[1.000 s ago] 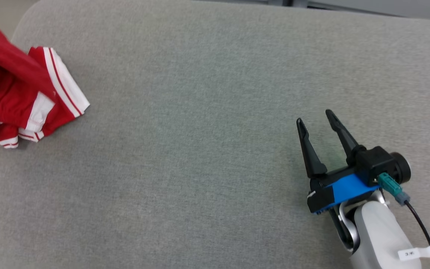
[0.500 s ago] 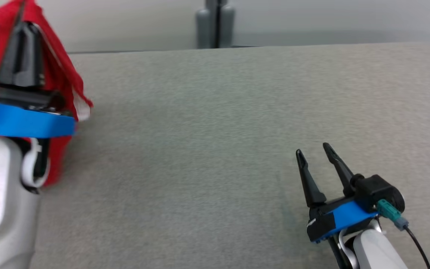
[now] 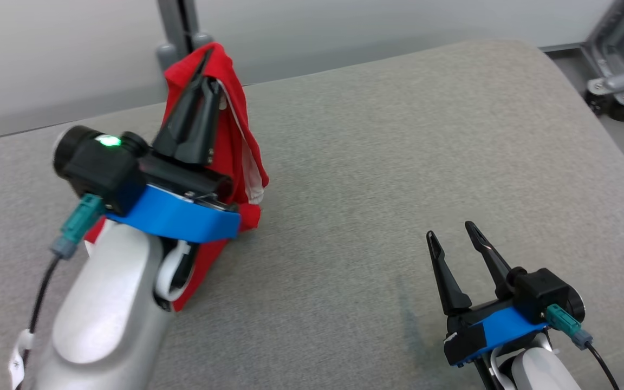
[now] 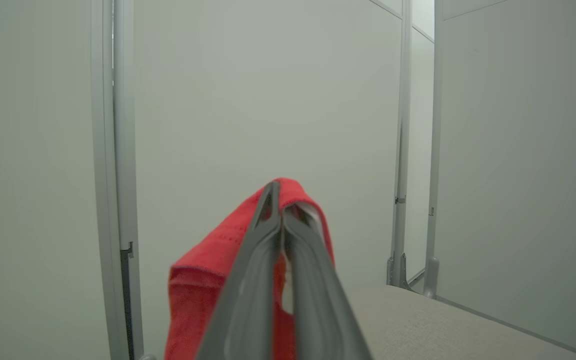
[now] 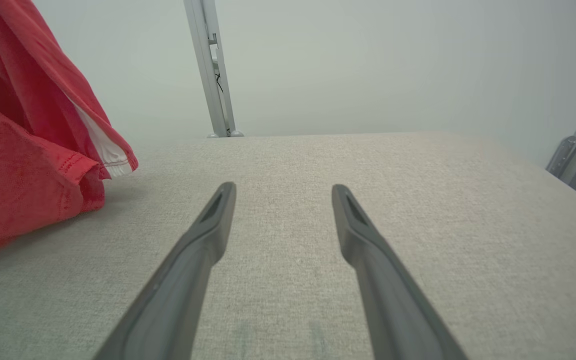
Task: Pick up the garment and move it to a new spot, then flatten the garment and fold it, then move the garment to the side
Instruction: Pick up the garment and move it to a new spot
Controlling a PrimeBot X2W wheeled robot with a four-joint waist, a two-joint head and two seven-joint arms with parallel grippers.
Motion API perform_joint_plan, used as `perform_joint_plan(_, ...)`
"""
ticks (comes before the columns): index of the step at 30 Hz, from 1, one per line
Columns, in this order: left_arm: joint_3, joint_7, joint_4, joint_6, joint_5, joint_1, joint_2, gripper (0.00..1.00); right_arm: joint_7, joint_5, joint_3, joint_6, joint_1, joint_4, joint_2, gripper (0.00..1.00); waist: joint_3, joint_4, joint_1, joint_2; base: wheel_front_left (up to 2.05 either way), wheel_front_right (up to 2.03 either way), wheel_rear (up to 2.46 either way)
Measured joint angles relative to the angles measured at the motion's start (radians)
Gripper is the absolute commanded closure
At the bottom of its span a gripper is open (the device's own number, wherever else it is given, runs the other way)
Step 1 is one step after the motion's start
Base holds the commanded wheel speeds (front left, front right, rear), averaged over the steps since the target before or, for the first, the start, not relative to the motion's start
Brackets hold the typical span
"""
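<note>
Transfer stage, garment in carry. The left tool [image 3: 207, 57], fingers pressed together w/ a pinch of red cloth between the tips, holds the garment [image 3: 239, 135] up by one bunched point, so the rest hangs as a narrow drape. Its lower folds appear to touch the grey surface [image 3: 398, 135] at left-centre, though the arm hides part of that contact. Left wrist view: cloth wraps over only the right fingertip, i.e. the grip sits at the very end of the fingers, prob. enough for light fabric but w/ little margin. White trim shows on the drape's right edge. The right tool [image 3: 451, 231] sits low over bare surface at lower right, fingers spread wide, nothing between them, well apart from the garment. It is presumably kept ready to take a second edge once the cloth is laid down for flattening. Fold not yet begun.
</note>
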Motion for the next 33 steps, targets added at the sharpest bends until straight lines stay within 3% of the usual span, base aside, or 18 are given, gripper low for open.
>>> perform_joint_plan(5, -0.053, 0.000, 0.012, 0.000, 0.003, 0.015, -0.033, 1.00, 0.000, 0.004, 0.013, 0.000, 0.010, -0.013, 0.000, 0.00, 0.000, -0.050, 0.0000, 0.0000, 0.00, 0.00, 0.00)
perform_joint_plan(6, -0.055, 0.000, 0.020, 0.000, 0.003, 0.019, -0.035, 0.96, 0.000, 0.007, 0.015, 0.000, 0.011, -0.014, 0.000, 0.00, 0.001, -0.057, 0.0000, 0.0000, 0.00, 0.00, 0.00)
perform_joint_plan(7, -0.055, 0.000, 0.028, 0.000, 0.005, 0.021, -0.036, 0.71, 0.000, 0.009, 0.014, 0.000, 0.012, -0.016, -0.001, 0.00, 0.002, -0.060, 0.0000, 0.0000, 0.00, 0.00, 0.00)
perform_joint_plan(8, -0.054, 0.000, 0.037, 0.000, 0.006, 0.025, -0.036, 0.11, 0.000, 0.009, 0.014, 0.000, 0.014, -0.018, -0.001, 0.00, 0.003, -0.061, 0.0000, 0.0000, 0.00, 0.00, 0.00)
perform_joint_plan(9, -0.049, 0.000, 0.047, 0.000, 0.006, 0.033, -0.036, 0.00, 0.000, 0.010, 0.013, 0.000, 0.016, -0.020, 0.000, 0.00, 0.003, -0.061, 0.0000, 0.0000, 0.00, 0.00, 0.00)
perform_joint_plan(23, 0.094, 0.000, 0.183, 0.000, 0.033, 0.174, -0.022, 0.00, 0.000, 0.008, -0.010, 0.000, 0.019, 0.003, 0.000, 0.00, -0.051, 0.074, 0.0001, 0.0000, 0.00, 0.00, 0.00)
perform_joint_plan(33, 0.235, 0.000, 0.227, 0.000, 0.077, 0.342, -0.053, 0.00, 0.000, 0.003, -0.036, 0.000, 0.028, 0.036, 0.000, 0.00, -0.122, 0.166, -0.0001, -0.0001, 0.00, 0.00, 0.00)
